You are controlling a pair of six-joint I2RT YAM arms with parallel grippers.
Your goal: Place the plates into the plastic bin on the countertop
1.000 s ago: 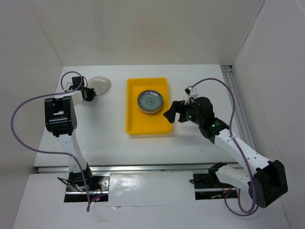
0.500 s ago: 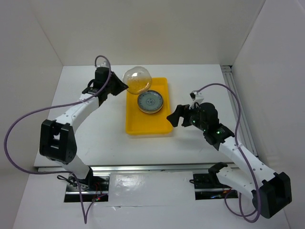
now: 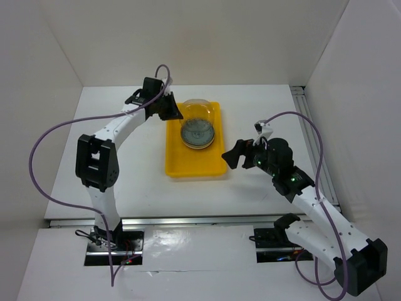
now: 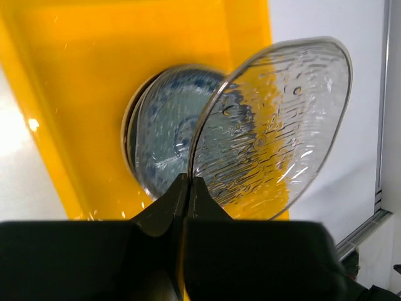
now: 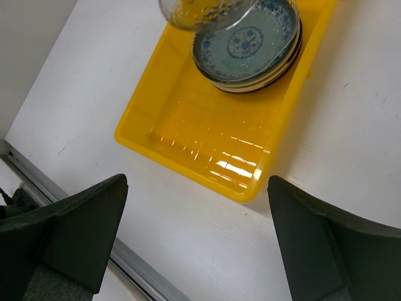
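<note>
A clear glass plate (image 3: pixel 199 113) hangs tilted on edge over the yellow plastic bin (image 3: pixel 182 160). My left gripper (image 3: pixel 170 111) is shut on its rim. In the left wrist view the fingertips (image 4: pixel 188 185) pinch the lower edge of the clear plate (image 4: pixel 276 125). Just behind it a stack of plates (image 4: pixel 166 132) with a blue patterned one on top sits in the bin (image 4: pixel 94 75). The stack (image 3: pixel 198 135) lies in the bin's far half. My right gripper (image 3: pixel 230 153) stands open to the right of the bin and holds nothing. Its wrist view shows the bin (image 5: pixel 194 132), the stack (image 5: pixel 247 44) and the clear plate (image 5: pixel 207 15).
White walls bound the white countertop (image 3: pixel 125 163) at the left, back and right. A metal rail (image 3: pixel 310 138) runs along the right edge and another along the front edge (image 5: pixel 125 263). The left arm's purple cable (image 3: pixel 44 157) loops over the left side.
My left arm has carried the clear plate from the far left of the countertop to above the stack in the bin. The right arm has drawn back slightly toward the near right.
</note>
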